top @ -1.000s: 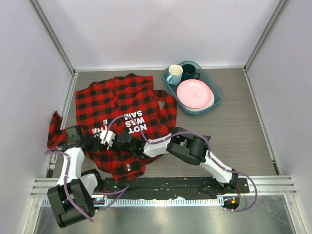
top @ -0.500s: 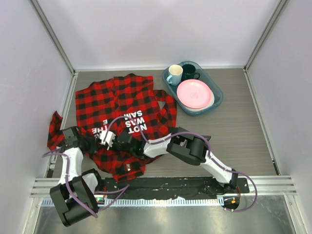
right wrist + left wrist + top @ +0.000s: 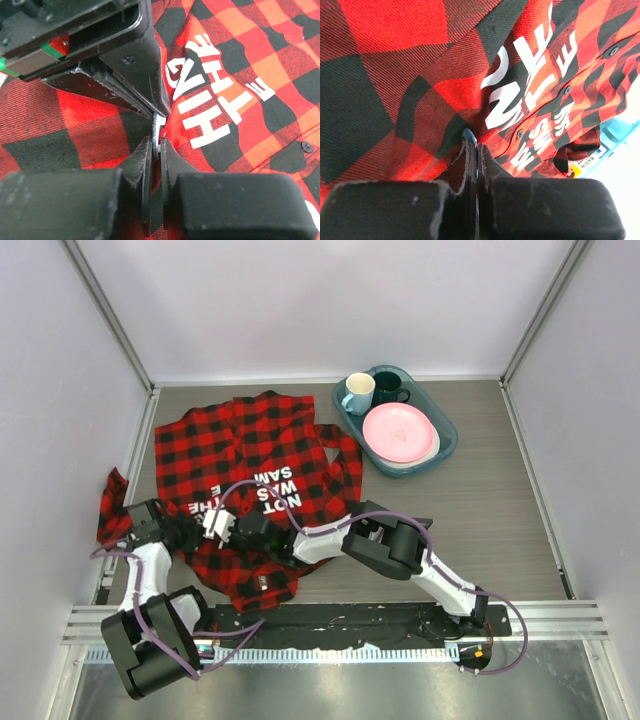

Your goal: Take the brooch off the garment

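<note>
garment (image 3: 255,440): red-and-black checked shirt spread on the table (image 3: 500,520), white lettering (image 3: 210,95) facing up; the near-left part is rumpled where both arms meet.
brooch (image 3: 157,131): small pale disc seen edge-on, standing out of the cloth just beside the lettering; from above the arms hide it.
right gripper (image 3: 156,146): fingers pressed together on the disc's rim; reads as the pulling side.
left gripper (image 3: 471,144): jaws closed, tips meeting the right one's, the thin brooch between them. a bluish speck shows at the tips; it's the brooch. likely there to grip the brooch.
step (my guess): brooch not yet free; its fastening is hidden.
risk: the shirt lifts along if the cloth pinch slips.
tray (image 3: 450,435): well apart, not involved.
</note>
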`<action>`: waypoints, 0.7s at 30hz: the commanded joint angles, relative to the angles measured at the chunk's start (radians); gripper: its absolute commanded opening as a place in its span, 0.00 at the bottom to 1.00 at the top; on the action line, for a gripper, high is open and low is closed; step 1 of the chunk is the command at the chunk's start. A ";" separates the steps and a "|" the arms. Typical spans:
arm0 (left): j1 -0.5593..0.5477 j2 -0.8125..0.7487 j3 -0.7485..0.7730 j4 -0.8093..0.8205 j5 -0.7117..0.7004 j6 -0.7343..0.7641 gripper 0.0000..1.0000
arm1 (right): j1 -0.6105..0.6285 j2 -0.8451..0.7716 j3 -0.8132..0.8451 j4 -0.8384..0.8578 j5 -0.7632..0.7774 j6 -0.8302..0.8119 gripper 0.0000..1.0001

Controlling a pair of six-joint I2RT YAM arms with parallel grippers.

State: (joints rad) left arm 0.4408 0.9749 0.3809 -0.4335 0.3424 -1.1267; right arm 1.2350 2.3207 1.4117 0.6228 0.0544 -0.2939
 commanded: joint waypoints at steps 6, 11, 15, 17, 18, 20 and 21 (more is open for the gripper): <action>0.006 -0.158 -0.114 0.214 0.029 0.125 0.00 | -0.031 -0.118 0.021 -0.277 -0.006 0.188 0.47; 0.004 -0.314 -0.165 0.199 -0.037 0.172 0.00 | -0.133 -0.213 0.013 -0.302 -0.220 0.441 0.54; 0.001 -0.262 -0.155 0.203 -0.026 0.199 0.00 | -0.219 -0.153 0.168 -0.430 -0.382 0.628 0.54; 0.001 -0.255 -0.149 0.206 -0.032 0.209 0.00 | -0.235 -0.123 0.272 -0.492 -0.396 0.650 0.50; 0.001 -0.258 -0.149 0.205 -0.036 0.209 0.00 | -0.236 -0.083 0.308 -0.547 -0.399 0.647 0.48; 0.001 -0.271 -0.158 0.207 -0.045 0.209 0.00 | -0.236 -0.043 0.381 -0.577 -0.434 0.647 0.40; 0.001 -0.284 -0.162 0.210 -0.046 0.211 0.00 | -0.236 -0.011 0.397 -0.589 -0.448 0.651 0.38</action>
State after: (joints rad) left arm 0.4408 0.7212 0.2176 -0.2771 0.3168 -0.9520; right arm 0.9749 2.2356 1.6840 0.1436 -0.2737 0.2714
